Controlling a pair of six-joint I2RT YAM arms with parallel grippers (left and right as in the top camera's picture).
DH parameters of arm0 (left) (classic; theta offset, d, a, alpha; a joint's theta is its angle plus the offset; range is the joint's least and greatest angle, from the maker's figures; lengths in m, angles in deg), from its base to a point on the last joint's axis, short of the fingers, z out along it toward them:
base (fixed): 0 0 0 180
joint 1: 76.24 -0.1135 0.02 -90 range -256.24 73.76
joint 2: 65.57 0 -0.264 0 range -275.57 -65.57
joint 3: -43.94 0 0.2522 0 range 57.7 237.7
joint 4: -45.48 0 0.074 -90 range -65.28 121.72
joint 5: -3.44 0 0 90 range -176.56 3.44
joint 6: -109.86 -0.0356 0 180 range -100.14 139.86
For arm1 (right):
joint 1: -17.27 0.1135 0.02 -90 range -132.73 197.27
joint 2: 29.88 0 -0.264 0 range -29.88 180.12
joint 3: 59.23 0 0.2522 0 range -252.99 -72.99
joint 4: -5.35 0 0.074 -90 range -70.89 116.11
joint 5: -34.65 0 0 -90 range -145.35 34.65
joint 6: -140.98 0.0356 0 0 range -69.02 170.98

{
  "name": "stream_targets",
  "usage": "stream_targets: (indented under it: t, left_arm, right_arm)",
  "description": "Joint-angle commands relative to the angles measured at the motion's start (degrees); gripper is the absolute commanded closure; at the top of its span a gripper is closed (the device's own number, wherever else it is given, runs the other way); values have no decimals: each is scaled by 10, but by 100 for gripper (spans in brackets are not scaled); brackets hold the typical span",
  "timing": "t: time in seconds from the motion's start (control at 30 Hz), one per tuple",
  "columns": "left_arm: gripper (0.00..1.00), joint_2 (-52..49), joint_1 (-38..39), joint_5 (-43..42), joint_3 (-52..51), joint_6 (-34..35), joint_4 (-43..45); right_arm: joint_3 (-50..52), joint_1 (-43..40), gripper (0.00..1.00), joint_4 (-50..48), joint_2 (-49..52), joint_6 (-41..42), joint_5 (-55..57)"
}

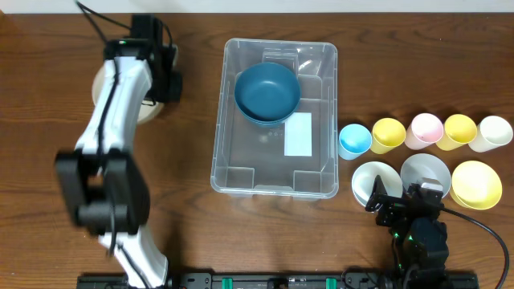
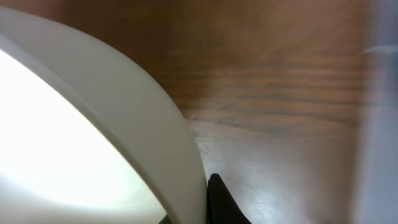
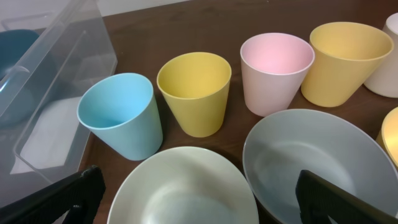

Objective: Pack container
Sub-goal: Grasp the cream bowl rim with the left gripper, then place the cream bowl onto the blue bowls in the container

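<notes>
L gripper point(image 1: 161, 84) is set at cream bowl point(image 2: 93, 124), left of container point(image 1: 273, 191); it is closed. R gripper point(image 3: 199, 202), right of container, is held apart.

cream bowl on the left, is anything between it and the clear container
Nothing visible. Only bare wooden table lies between the cream bowl and the container, on its left wall side. Inside, a dark blue bowl sits at the far end; the rest holds no dishes.
</notes>
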Motion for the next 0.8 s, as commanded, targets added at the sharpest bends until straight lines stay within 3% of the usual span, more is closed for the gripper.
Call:
stream_targets:
  t: [0.0,0.17,0.4,0.63,0.77]
  left_arm:
    - [94,90,42,-38,3,9,-11]
    - [94,147,151,-64,3,-18,-13]
    - [94,111,309,-63,3,-116,14]
    - [94,21,345,-59,3,-132,51]
    - [94,-38,342,-51,3,-176,97]
  right_arm:
    - [1,-4,1,-2,-4,-1,2]
    - [1,-4,1,-2,-4,-1,2]
    - [1,-4,1,-2,-4,-1,2]
    - [1,-4,1,-2,-4,-1,2]
    - [1,-4,1,-2,-4,-1,2]
